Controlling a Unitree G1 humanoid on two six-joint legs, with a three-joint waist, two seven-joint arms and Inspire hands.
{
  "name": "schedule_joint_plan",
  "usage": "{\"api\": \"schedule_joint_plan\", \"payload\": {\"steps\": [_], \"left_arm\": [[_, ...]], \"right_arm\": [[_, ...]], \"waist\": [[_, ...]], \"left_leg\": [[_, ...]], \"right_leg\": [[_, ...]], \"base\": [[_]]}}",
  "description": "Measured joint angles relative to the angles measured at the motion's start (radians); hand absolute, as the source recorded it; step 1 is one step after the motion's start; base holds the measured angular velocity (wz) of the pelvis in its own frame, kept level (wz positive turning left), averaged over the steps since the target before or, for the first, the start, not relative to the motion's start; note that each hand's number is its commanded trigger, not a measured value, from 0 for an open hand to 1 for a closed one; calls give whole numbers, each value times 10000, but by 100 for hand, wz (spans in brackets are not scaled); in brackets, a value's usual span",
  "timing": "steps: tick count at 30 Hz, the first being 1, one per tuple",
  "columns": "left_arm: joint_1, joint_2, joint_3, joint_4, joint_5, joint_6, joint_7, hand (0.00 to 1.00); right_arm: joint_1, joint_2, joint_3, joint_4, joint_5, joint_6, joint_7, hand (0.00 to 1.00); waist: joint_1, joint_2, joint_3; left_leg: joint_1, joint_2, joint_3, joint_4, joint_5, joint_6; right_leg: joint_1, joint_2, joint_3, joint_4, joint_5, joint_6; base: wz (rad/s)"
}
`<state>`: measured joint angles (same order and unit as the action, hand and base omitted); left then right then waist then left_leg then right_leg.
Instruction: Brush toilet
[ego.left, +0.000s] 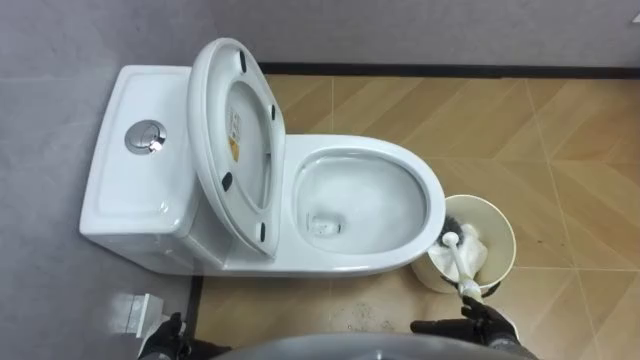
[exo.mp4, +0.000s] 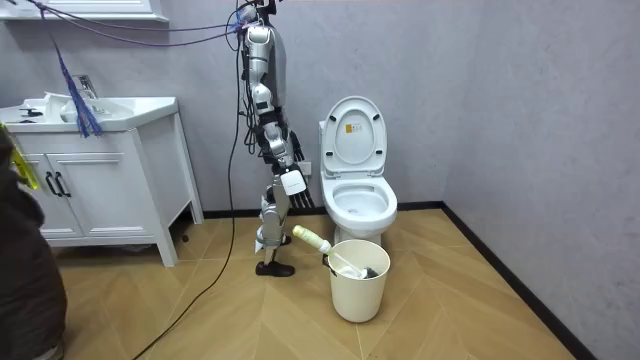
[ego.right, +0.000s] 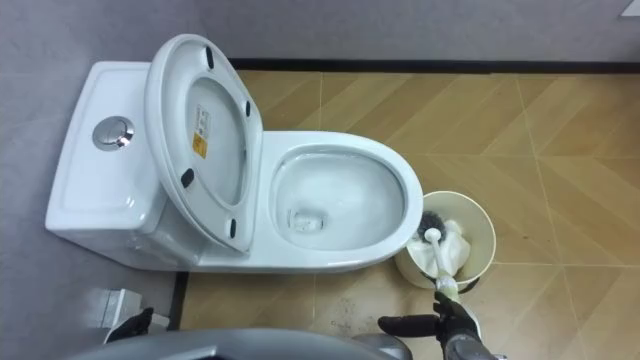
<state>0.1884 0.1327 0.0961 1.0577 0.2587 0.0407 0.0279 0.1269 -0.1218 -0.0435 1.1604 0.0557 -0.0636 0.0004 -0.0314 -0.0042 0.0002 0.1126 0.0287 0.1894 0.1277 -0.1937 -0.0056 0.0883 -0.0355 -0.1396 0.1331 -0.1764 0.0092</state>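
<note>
1. Grip first: my right hand (ego.left: 487, 322) sits at the lower right of the eye views. Its fingers are open just above the top of the toilet brush (ego.left: 458, 262) handle, with one digit sticking out straight to the left.
2. The brush leans head-down in the bucket (ego.left: 508, 225), beside something white and crumpled. The bucket stands just beside the front of the toilet bowl (ego.left: 425, 190).
3. My left hand (ego.left: 165, 335) shows at the lower left edge; I cannot tell how its fingers stand.
4. I judge the brushing not yet begun. The brush has to come up out of the bucket and over the bowl's rim.
5. A low swing could catch the bucket's rim and tip it. It could also knock the handle on the porcelain and twist it in my grip.
6. A wet head carried across could drip on the wooden floor.
7. The seat and lid (ego.left: 240, 150) stand raised against the cistern (ego.left: 130, 190), so the bowl is open. A wide sweep could knock them down.
8. Around: a flush button (ego.left: 145, 137) on the cistern and a small white box (ego.left: 135, 310) on the wall. In the room view there is a vanity (exo.mp4: 100, 170) and a person (exo.mp4: 25, 260) at its left edge, well apart.
</note>
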Motion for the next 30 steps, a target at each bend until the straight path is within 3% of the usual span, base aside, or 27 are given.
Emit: {"api": "schedule_joint_plan", "payload": {"steps": [18,30], "left_arm": [[-23,17,70,1,198,12,0,0],[-293,7,5,5,-471,-63,31,0]], "right_arm": [[10,2,-11,-31,-264,-6,-284,0],[88,-26,16,-423,-1135,15,-1705,0]], "waist": [[12,-56,15],[103,-38,4]], "left_leg": [[20,-4,-25,16,1,1],[-52,-21,-8,63,0,1]], "right_leg": [[7,-13,10,7,-1,0],[-44,-46,-4,46,-5,6]], "base": [[0],[0]]}}
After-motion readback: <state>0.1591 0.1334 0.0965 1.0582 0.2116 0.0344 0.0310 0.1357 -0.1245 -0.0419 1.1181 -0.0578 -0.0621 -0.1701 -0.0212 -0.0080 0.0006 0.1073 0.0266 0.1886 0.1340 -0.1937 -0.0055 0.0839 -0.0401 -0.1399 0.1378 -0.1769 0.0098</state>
